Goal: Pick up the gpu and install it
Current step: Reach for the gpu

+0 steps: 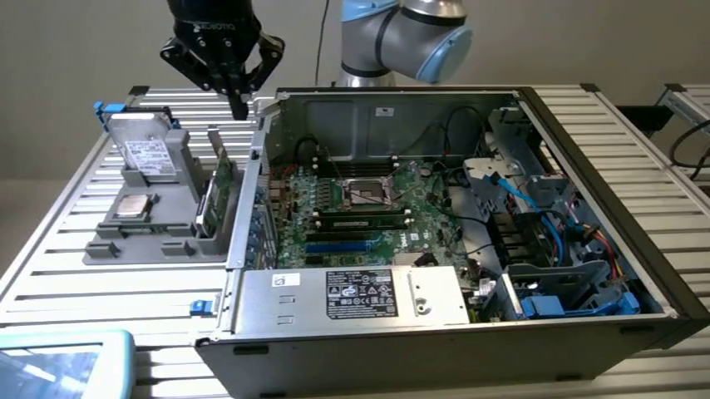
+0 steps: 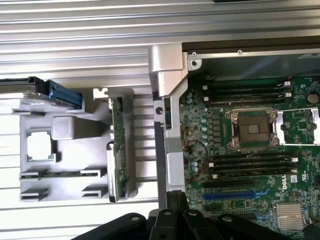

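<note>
The gpu [image 1: 222, 187] stands on edge in a slot at the side of a grey holder [image 1: 145, 237], just outside the open computer case's wall [image 1: 249, 208]. From the wrist view the gpu [image 2: 118, 145] appears edge-on as a thin green strip with a silver bracket at one end. My gripper [image 1: 239, 105] hangs above the holder's far end and the case's back corner, clear of the card. Its fingers are shut with nothing between them. In the wrist view my gripper [image 2: 173, 202] is a pair of black fingers pressed together over the case wall.
The open case holds the large green motherboard [image 1: 367, 208] with an empty CPU socket [image 2: 251, 129], cables and a power supply [image 1: 355, 295]. The grey holder also carries a hard drive [image 1: 145, 154] and a CPU chip [image 1: 133, 206]. A blue-rimmed screen [image 1: 56, 362] sits at the near corner of the slatted table [image 1: 66, 283].
</note>
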Tool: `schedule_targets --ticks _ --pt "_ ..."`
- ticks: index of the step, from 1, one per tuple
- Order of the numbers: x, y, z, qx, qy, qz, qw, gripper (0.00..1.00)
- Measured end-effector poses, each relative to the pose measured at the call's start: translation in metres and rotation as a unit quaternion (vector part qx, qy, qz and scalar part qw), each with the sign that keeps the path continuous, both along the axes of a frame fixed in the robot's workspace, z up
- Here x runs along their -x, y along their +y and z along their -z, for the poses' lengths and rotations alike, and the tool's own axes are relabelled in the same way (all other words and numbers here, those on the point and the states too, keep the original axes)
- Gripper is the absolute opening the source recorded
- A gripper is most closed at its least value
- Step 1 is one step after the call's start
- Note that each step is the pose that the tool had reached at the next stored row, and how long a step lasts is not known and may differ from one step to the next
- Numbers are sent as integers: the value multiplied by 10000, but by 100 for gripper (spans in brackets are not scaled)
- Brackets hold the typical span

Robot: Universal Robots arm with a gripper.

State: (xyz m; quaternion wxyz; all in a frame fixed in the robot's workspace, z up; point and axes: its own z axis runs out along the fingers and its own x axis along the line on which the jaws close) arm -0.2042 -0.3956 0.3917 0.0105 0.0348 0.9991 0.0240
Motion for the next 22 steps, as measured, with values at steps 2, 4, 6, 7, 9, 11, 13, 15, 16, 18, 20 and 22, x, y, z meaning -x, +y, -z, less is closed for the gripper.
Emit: schedule_targets --ticks 2,4,6,7,9,11,13,15,16,18,20,22 --pt "86 0 3 0 0 0 10000 11" --pt "176 0 10 0 0 0 10000 11" --pt "269 0 20 0 0 -1 10000 11" --pt "311 0 25 0 0 -1 10000 11" --pt "403 1 35 0 0 0 10000 11" --pt "487 0 49 0 0 -1 10000 11" --pt "541 1 68 0 -1 0 10000 11" --pt "601 1 86 0 0 0 10000 11" --pt "633 1 93 0 0 0 10000 11" --pt "684 0 111 0 0 0 10000 11" --pt "708 1 134 -1 -1 0 10000 11" --pt "736 0 156 0 0 0 10000 11"
